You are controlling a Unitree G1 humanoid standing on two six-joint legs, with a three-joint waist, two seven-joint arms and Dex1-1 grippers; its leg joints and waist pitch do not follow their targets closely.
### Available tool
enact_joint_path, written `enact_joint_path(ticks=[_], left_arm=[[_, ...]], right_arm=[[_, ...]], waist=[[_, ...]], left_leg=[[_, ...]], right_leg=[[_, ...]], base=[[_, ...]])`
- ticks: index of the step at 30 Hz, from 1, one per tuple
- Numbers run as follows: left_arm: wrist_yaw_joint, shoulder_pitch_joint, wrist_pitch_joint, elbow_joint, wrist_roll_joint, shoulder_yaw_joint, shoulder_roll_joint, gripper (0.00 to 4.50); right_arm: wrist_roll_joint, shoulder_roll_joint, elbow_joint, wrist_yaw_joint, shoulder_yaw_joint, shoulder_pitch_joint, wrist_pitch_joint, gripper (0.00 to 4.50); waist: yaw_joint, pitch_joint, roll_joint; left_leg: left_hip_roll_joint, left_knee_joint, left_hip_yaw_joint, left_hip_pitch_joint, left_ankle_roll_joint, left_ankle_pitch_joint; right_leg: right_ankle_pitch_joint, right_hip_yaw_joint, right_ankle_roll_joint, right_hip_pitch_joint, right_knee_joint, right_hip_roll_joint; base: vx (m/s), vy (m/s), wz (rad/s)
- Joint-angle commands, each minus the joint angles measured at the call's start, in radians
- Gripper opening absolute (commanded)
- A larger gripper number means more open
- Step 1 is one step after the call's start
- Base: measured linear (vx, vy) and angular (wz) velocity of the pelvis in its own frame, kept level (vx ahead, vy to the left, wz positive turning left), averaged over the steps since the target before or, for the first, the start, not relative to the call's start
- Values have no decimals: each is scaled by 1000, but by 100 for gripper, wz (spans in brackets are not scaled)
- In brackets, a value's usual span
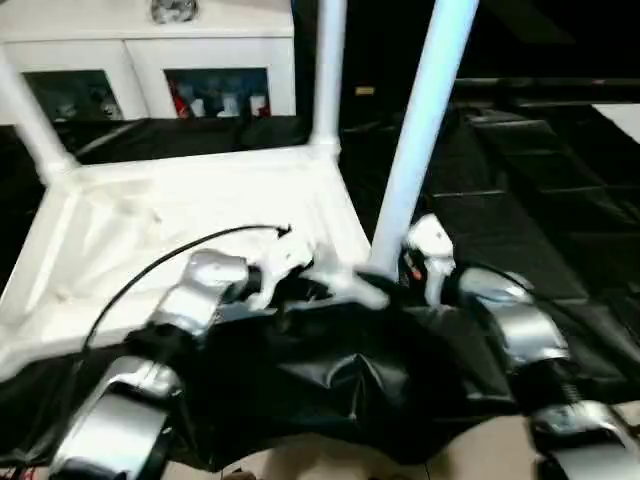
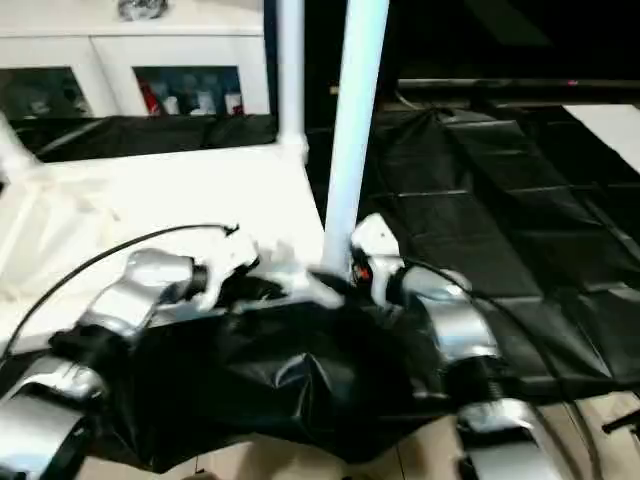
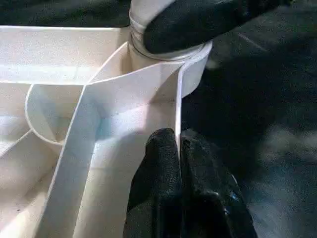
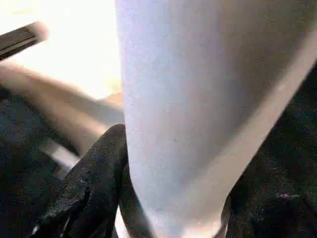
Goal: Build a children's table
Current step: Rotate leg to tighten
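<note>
The white tabletop (image 1: pixel 180 215) lies upside down, ribbed underside up. Two white tube legs stand in its far corners, one far left (image 1: pixel 30 120) and one far right (image 1: pixel 328 70). A third leg (image 1: pixel 420 130) leans in the near right corner socket (image 3: pixel 193 64). My right gripper (image 1: pixel 412 265) is shut on that leg just above the socket, one black finger (image 4: pixel 94 183) wrapping its base. My left gripper (image 3: pixel 179 136) is shut on the tabletop's thin rim (image 3: pixel 177 109) right beside the same socket, a finger (image 3: pixel 161 183) on each side of the wall.
A black sheet (image 1: pixel 520 200) covers the ground around the tabletop and bunches up under my forearms. A white glass-door cabinet (image 1: pixel 150 60) stands behind. A black cable (image 1: pixel 150 270) arcs over my left arm. Light floor (image 1: pixel 320 465) shows at the near edge.
</note>
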Motion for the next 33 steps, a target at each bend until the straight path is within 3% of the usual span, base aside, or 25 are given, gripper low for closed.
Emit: enact_joint_path(ticks=[1,3,6,9,11,12,14,20,23,29,33], left_arm=[[166,-85,11,22,-12,31,-94,0],[206,-102,14,41,-8,36,-110,0],[225,-114,8,53,-9,39,-128,0],[219,-116,-15,57,-12,34,-135,0],[212,-115,-25,62,-9,34,-132,0],[185,-106,-38,56,-9,31,-121,0],[165,-98,-47,51,-10,27,-112,0],[50,-57,-81,17,-20,7,-58,0],[-19,-35,-97,-7,-29,0,-30,0],[-143,2,-140,-44,-33,-24,33,0],[-237,30,-126,-89,-56,-28,65,0]], right_arm=[[18,124,116,-132,19,-39,51,257],[10,152,153,-196,9,-63,44,257],[-1,182,208,-266,-2,-98,30,257],[-8,198,247,-272,-7,-125,-45,257],[10,203,257,-246,-31,-135,-52,257],[37,203,247,-200,-56,-138,-48,291],[44,195,238,-166,-51,-138,-54,324],[23,108,149,81,57,-90,-84,329],[26,61,94,190,85,-58,-85,329],[47,-59,-62,432,155,27,-54,329],[59,-126,-132,533,187,63,-14,329]], waist=[[-8,-67,4],[-9,-71,7],[-9,-74,5],[-9,-74,1],[-10,-73,4],[-10,-72,-5],[-8,-71,-2],[-9,-71,-3],[-9,-68,-4],[3,-66,-5],[9,-67,-6]], left_leg=[[25,-70,-11,2,17,-185],[24,-68,-11,3,15,-180],[23,-67,-10,-3,41,-148],[23,-66,-8,-4,56,-144],[24,-67,-8,-3,65,-149],[25,-67,-7,-4,68,-151],[25,-68,-8,-4,79,-154],[28,-66,-9,-9,99,-138],[28,-66,-7,-7,99,-159],[33,-69,-7,-3,90,-181],[34,-69,-6,-4,90,-170]], right_leg=[[-337,58,-165,48,-83,-62],[-295,58,-177,53,-80,-62],[-218,58,-199,58,-71,-62],[-215,58,-206,61,-72,-64],[-215,58,-211,60,-71,-64],[-220,58,-211,61,-72,-63],[-233,58,-210,62,-72,-65],[-214,58,-217,65,-69,-66],[-244,57,-216,63,-73,-65],[-307,57,-189,59,-78,-64],[-289,59,-193,58,-75,-64]], base=[[0,0,0],[0,0,0],[0,0,0],[0,0,0],[0,0,0],[0,0,0],[0,0,0],[0,0,0],[0,0,0],[0,0,0],[0,0,0]])
